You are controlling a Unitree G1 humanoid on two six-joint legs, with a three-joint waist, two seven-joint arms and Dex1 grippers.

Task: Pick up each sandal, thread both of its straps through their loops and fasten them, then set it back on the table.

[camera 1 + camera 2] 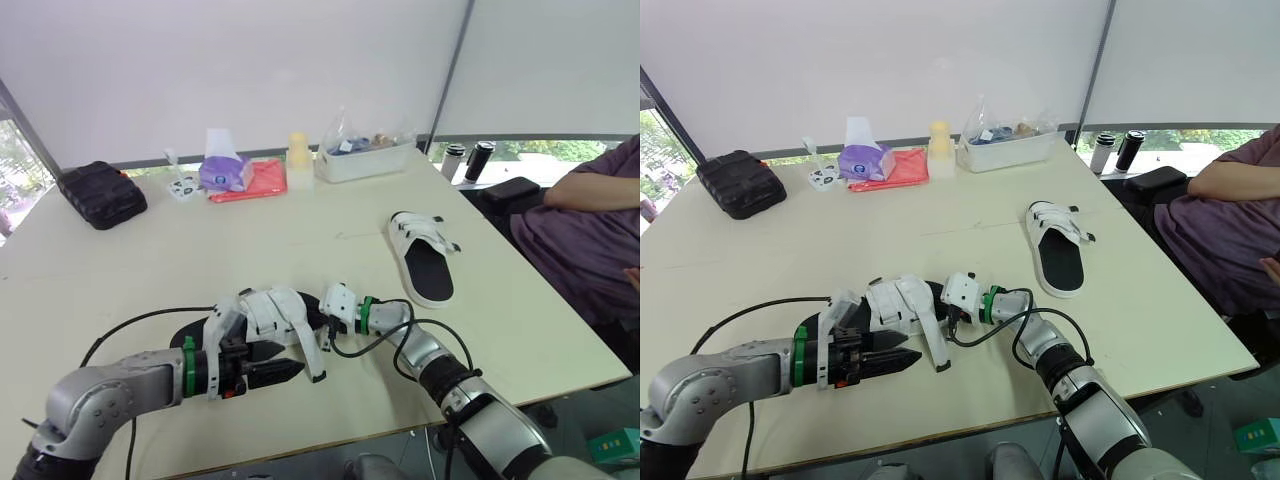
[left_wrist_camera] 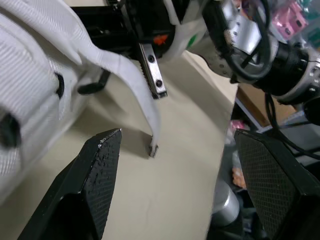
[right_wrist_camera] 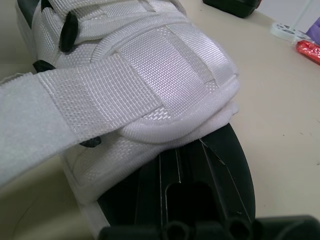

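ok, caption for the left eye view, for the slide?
Left gripper and right gripper at the near sandal, one strap loose; second sandal lies farther right on the table.

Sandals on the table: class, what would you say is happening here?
The robot has the near sandal between its end effectors at the front edge of the table, one white strap hanging loose. The left end effector is open beside that strap; the right end effector is against the sandal. The second sandal lies farther right, untouched.
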